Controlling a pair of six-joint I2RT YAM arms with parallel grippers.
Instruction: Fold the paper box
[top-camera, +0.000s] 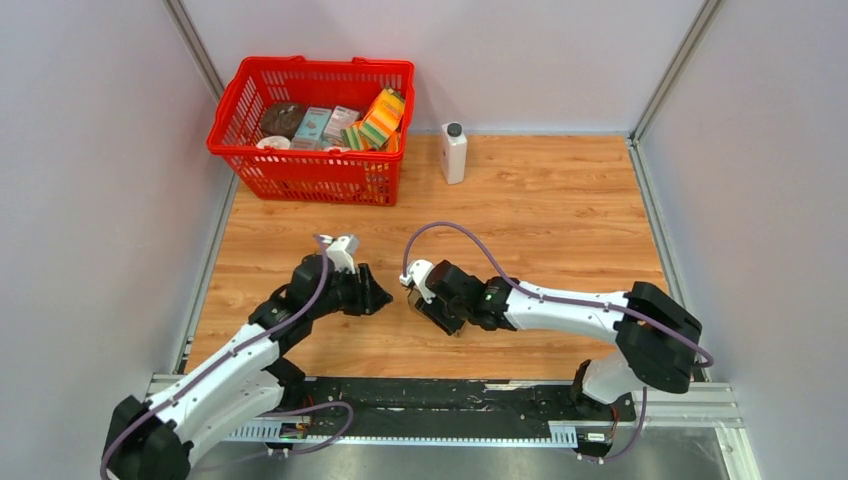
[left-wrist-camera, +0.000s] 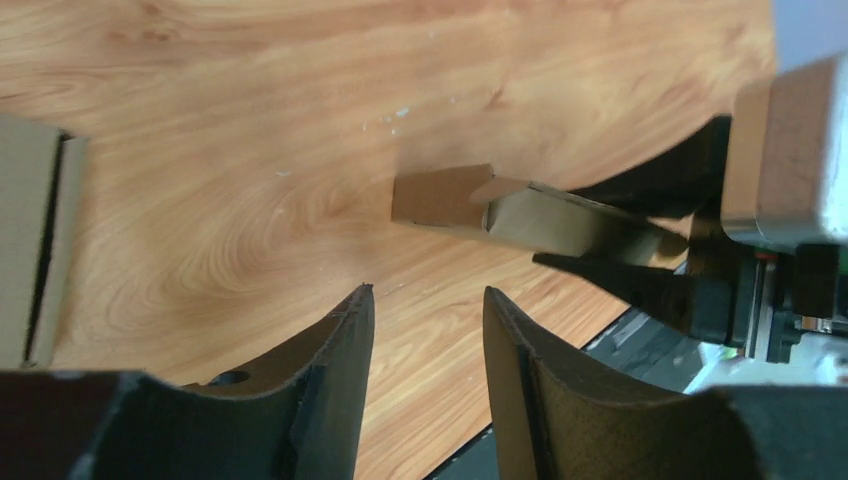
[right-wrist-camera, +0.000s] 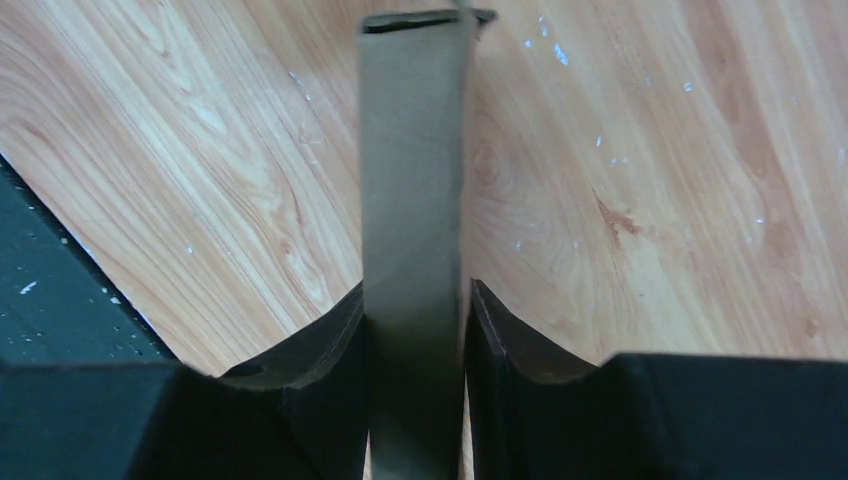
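The paper box (right-wrist-camera: 412, 200), a flattened brown cardboard sleeve, is clamped between the two fingers of the right gripper (right-wrist-camera: 415, 298). It stands out from the jaws over the wooden table (top-camera: 560, 200), with its open end farthest from the wrist. The jaws press on both flat faces of the sleeve, so they are held narrow by its thickness. From the left wrist, the same box (left-wrist-camera: 450, 200) shows as a short tan tube with a small flap at its mouth. It is lifted a little off the wood and juts out of the dark right fingers towards the left arm. The left gripper (left-wrist-camera: 428, 293) faces it from near by without touching, its jaws parted by a modest gap with only table showing between them. Another piece of brown cardboard (left-wrist-camera: 35, 240) sits at the left edge of that view; I cannot tell what it is. At the far side of the table, well apart from both arms, a red basket (top-camera: 300, 157) holds assorted packets. A white bottle (top-camera: 453, 152) stands upright just beside it.
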